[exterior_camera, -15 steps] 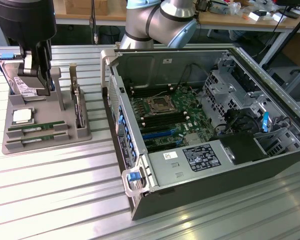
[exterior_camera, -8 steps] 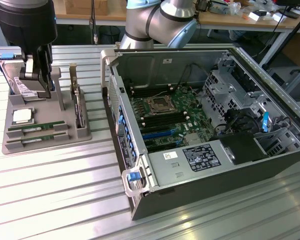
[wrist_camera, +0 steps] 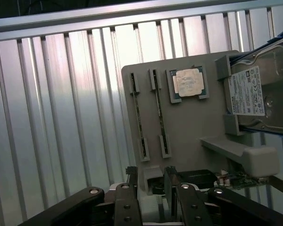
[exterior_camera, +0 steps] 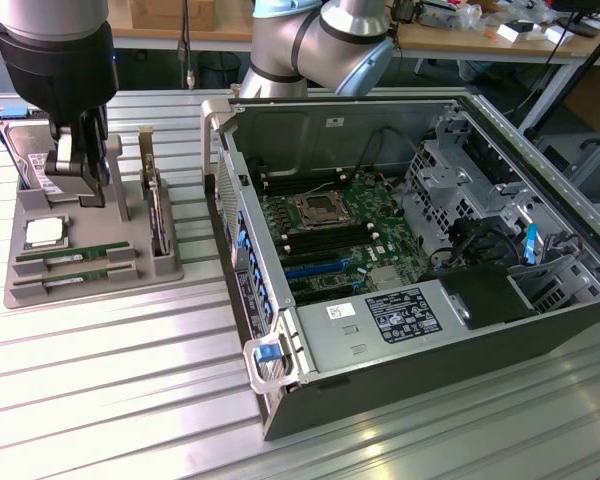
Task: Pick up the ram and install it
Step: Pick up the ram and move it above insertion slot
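Note:
Two ram sticks, thin green strips, lie edge-up in slots of a grey tray [exterior_camera: 90, 285]: one ram stick [exterior_camera: 65, 257] sits just behind the other ram stick [exterior_camera: 68, 274]. In the wrist view they are the ram stick [wrist_camera: 137, 117] and the ram stick [wrist_camera: 159, 113] on the tray [wrist_camera: 193, 132]. My gripper [exterior_camera: 83, 180] hangs over the back of the tray, above and behind the sticks, touching neither. Its fingers [wrist_camera: 132, 186] stand apart around the gripper's middle [wrist_camera: 151, 183], with nothing between them.
The tray also holds a square silver CPU [exterior_camera: 45, 232], a hard drive [exterior_camera: 25, 165] and an upright card [exterior_camera: 158, 205]. An open computer case [exterior_camera: 540, 300] with its motherboard [exterior_camera: 330, 235] lies to the exterior view's right on the ribbed metal table [exterior_camera: 110, 380].

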Available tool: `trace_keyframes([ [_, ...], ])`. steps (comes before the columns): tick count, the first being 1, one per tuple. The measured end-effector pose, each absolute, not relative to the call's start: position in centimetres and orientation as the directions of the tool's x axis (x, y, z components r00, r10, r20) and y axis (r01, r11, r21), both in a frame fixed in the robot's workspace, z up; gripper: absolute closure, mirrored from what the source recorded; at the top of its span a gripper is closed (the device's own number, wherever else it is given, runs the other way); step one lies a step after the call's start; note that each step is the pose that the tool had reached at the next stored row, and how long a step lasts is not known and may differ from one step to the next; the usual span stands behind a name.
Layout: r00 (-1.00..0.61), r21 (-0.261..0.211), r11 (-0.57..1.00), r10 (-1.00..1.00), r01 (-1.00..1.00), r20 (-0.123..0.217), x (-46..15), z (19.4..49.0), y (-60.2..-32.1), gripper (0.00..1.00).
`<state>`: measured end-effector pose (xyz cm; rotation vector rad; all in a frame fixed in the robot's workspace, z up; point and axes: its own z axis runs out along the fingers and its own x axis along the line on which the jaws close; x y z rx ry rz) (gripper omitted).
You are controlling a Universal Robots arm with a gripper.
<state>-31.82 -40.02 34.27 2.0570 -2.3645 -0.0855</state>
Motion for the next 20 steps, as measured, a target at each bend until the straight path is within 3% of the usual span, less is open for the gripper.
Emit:
trace_keyframes([
  [20,-0.139,0.045,0.138,-0.99,-0.989,-0.031,-31.8,31.3,-40.3,0.64],
])
